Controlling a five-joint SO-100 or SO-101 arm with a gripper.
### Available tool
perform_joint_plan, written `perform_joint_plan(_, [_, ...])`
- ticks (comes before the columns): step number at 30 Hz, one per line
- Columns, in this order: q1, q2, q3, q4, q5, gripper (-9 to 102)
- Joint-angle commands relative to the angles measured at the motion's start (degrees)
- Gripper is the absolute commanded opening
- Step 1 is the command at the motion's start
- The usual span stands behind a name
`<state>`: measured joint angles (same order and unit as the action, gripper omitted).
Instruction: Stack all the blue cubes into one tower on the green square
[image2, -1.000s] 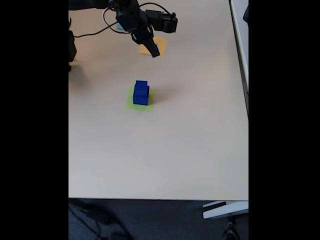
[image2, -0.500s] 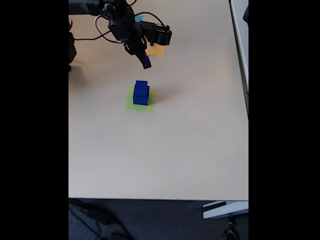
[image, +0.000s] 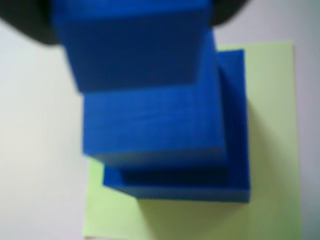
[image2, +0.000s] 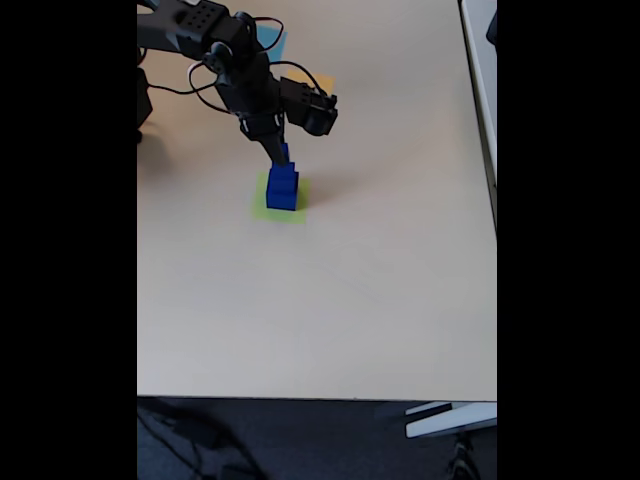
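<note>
In the fixed view my gripper (image2: 283, 154) is shut on the small blue cube (image2: 284, 153), which sits right at the top of the tower (image2: 282, 190). That tower is two dark blue cubes on the green square (image2: 260, 208). The wrist view looks down the column. The small cube (image: 130, 45) is at the top of the view between my dark fingers (image: 27, 25). The medium cube (image: 150, 125) lies under it and the large cube (image: 175, 187) is lowest, on the green square (image: 270, 125). Whether the small cube touches the medium one is unclear.
A light-blue paper square (image2: 272, 40) and an orange paper square (image2: 322, 82) lie at the far end of the table, partly behind the arm. The table edge (image2: 300, 397) runs along the front, and a white object (image2: 450, 418) lies on the floor below it.
The gripper has carried the small blue cube from over the orange square down and left until it is directly above the two stacked cubes.
</note>
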<state>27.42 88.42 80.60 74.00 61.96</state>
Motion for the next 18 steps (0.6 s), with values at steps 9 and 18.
perform_joint_plan(9, [1.3, -1.1, -1.8, -2.5, 2.5, 0])
perform_joint_plan(18, [1.2, -1.3, -1.1, -2.9, 3.1, 0])
